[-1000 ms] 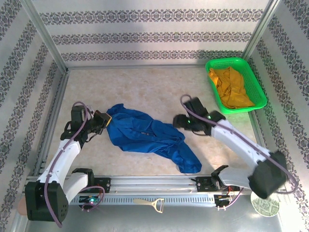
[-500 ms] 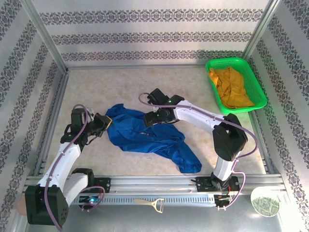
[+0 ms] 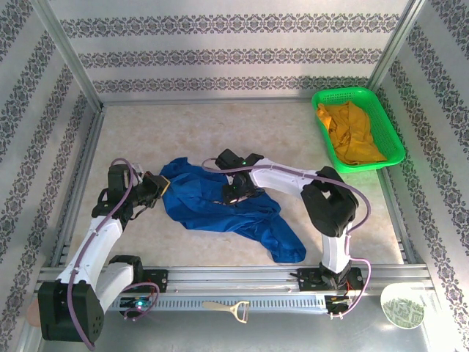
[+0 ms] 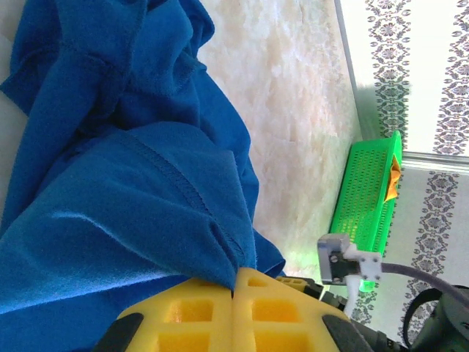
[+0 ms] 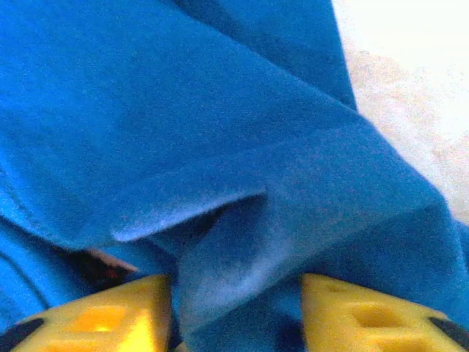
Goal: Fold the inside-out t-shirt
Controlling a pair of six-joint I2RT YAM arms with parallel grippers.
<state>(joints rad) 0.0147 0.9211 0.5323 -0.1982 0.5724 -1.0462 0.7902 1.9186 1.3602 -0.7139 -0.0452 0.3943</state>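
Gripping: one t-shirt [image 3: 209,209] | left claw [image 4: 234,284] clamped on it | right claw [image 5: 236,297] apart

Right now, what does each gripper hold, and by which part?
Left gripper pinches the t-shirt by a stitched hem edge. Right gripper stands open around a fold, not clamped.

The bottom edge is cutting off the fingers [image 5: 102,315] of the right gripper [image 5: 234,293], and the t-shirt [image 5: 220,132] is overflowing every side, looking soft and blurry this close. From above, you're getting those fingertips hiding under the right arm [image 3: 282,176]. The bottom edge is cropping the left gripper [image 4: 234,290] too, and the green basket [image 4: 363,191] is hiding partly behind arm hardware [image 4: 348,260] at lower right.
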